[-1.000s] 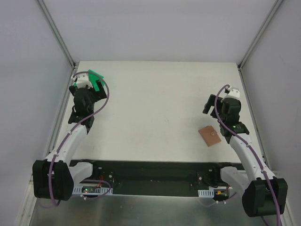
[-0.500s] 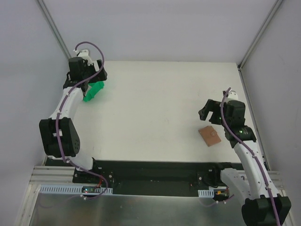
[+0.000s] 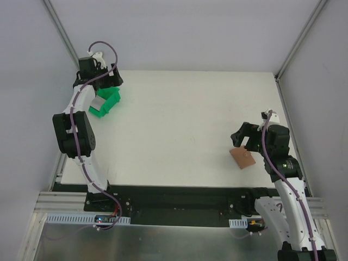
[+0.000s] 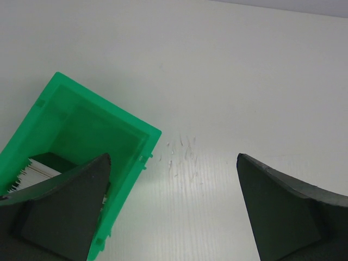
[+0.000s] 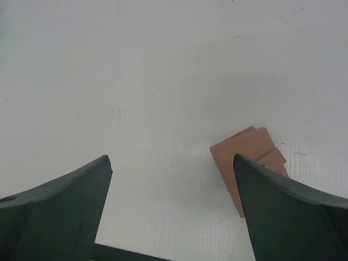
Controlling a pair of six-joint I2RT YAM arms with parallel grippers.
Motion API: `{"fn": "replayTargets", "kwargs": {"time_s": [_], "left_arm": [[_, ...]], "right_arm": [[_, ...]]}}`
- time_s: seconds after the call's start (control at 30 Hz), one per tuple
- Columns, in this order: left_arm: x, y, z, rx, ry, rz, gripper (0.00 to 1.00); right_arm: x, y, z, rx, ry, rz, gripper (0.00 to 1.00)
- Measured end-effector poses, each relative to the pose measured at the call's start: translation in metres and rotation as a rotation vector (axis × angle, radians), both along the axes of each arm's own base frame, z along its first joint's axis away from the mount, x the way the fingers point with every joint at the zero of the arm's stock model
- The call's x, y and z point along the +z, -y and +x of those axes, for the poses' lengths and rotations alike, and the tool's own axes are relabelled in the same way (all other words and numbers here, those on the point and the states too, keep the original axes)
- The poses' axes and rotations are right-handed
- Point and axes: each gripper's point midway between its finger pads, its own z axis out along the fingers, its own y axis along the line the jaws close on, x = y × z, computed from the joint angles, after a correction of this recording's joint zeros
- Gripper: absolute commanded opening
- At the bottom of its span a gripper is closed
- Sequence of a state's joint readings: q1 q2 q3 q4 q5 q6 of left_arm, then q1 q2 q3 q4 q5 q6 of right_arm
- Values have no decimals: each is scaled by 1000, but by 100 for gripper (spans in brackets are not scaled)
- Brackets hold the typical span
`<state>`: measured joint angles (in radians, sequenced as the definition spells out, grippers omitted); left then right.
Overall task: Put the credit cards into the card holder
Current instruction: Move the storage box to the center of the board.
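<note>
The tan card holder [image 3: 242, 157] lies shut and flat on the white table at the right. In the right wrist view the card holder [image 5: 247, 152] is partly hidden behind my right finger. My right gripper [image 3: 242, 137] hovers just above and left of it, open and empty [image 5: 171, 157]. A white-grey credit card [image 4: 39, 169] lies inside the green bin [image 4: 81, 130], partly covered by my left finger. From above, a grey card [image 3: 97, 104] shows in the bin [image 3: 109, 100]. My left gripper [image 3: 109, 82] hangs over the bin's far edge, open and empty [image 4: 173, 156].
The bin stands at the table's far-left corner near the metal frame post [image 3: 65, 38]. White enclosure walls [image 3: 321, 81] close in both sides. The black base rail [image 3: 174, 198] runs along the near edge.
My left arm has straightened and swung toward the far-left corner, so the bin now shows. The right gripper has drawn back toward the near side, above and just left of the card holder.
</note>
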<state>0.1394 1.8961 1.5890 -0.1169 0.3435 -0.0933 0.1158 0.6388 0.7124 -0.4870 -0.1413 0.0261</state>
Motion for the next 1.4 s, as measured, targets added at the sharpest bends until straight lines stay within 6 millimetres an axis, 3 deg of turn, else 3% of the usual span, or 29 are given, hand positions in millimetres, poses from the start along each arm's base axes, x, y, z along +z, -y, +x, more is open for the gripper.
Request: {"fn": "replayTargets", "kwargs": {"time_s": [0.57,0.77,1.4], "left_arm": [[-61,-1,34,-53,-110,-20,99],[-86,0,28,-54,-186,-33,99],[-96,29,9,-170,-243,-156,96]], "right_arm": [[-3,-10,-14,28,-34,59,96],[-2,-11,-15,28,-34,68,96],[-22,-16,-19,32,-95,103,96]]}}
